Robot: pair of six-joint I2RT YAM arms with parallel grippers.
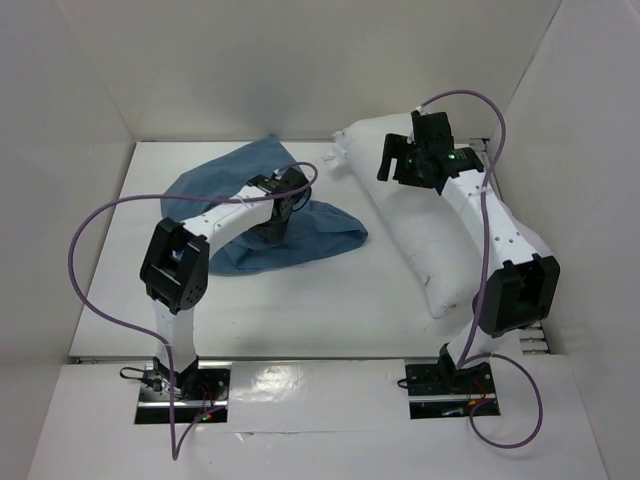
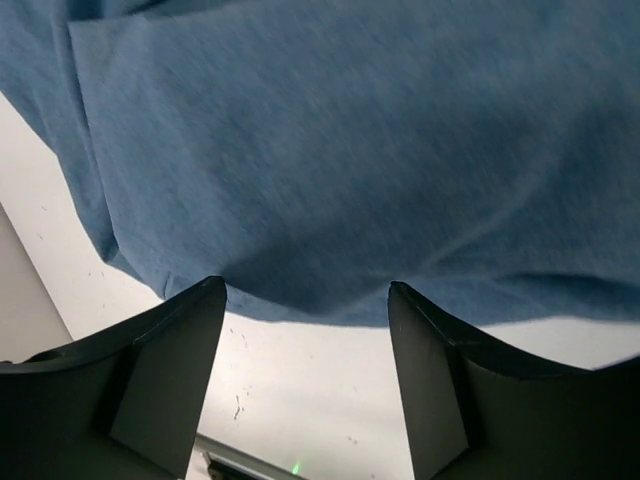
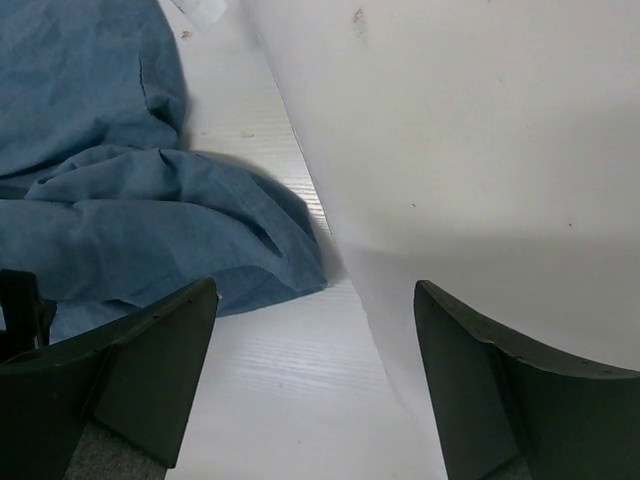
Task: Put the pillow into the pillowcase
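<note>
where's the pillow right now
In the top view, the pillow lies diagonally along the right side of the table, just right of the pillowcase.

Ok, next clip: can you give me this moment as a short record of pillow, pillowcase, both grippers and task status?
pillow: lies diagonally on the right side of the table, fully outside the case
pillowcase: crumpled flat on the table, to the left of the pillow
left gripper: open, low over the pillowcase, holding nothing
right gripper: open, above the pillow's left edge, holding nothing
task status: pillow not yet inserted
</note>
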